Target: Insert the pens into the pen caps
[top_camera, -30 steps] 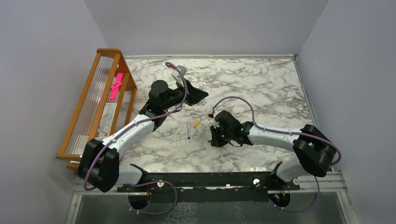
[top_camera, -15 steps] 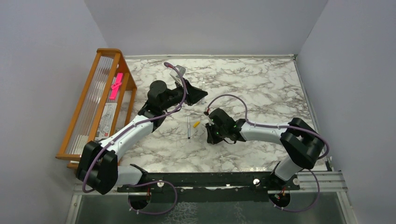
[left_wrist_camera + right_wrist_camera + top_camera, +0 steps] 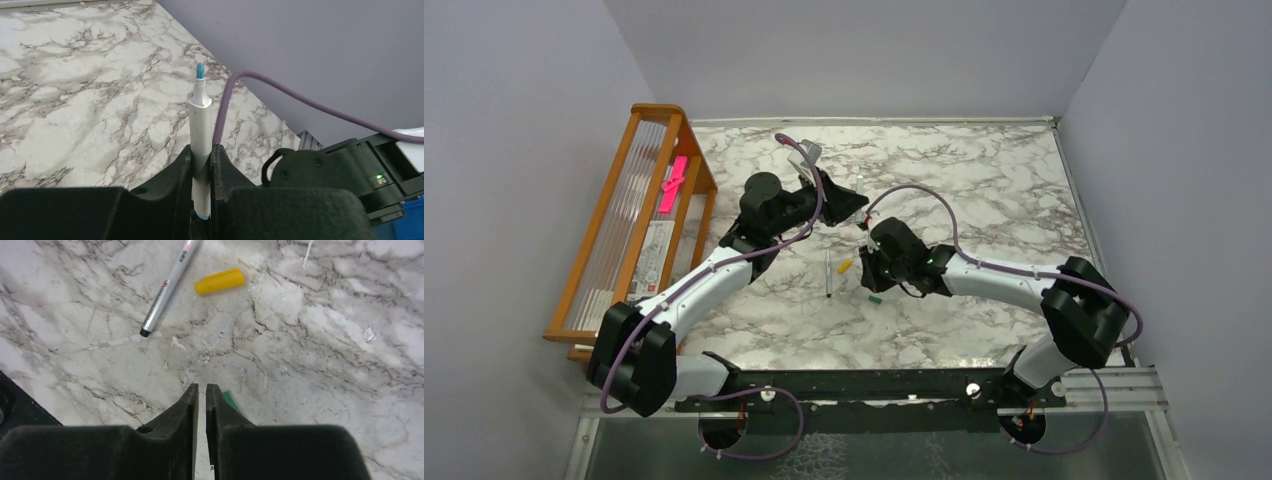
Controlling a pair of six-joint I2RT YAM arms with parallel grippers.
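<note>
L gripper (image 3: 202, 150) clamped a white-barrelled, teal-tipped pen (image 3: 199, 117), tip up, over the marble tabletop (image 3: 75, 75). R gripper (image 3: 202, 390), jaws near-closed & empty, hung just beside a small green cap (image 3: 231, 400); a yellow-orange cap (image 3: 220, 281) & silver-grey pen (image 3: 167, 287) lay near.

Pen (image 3: 201, 125) in left gripper (image 3: 202, 152): lower barrel sunk between the fingers, only a pale blue butt end showing at the bottom. From the top camera, the left gripper's jaws are plainly visible. Grey pen (image 3: 169, 287): far end cut by the top edge of the right wrist view, barrel print too small to read. Green cap (image 3: 231, 401): 1 corner shows beside right gripper (image 3: 202, 390), the rest is behind a finger. Blue object (image 3: 409, 226): cut off at the frame corner, unidentifiable.
</note>
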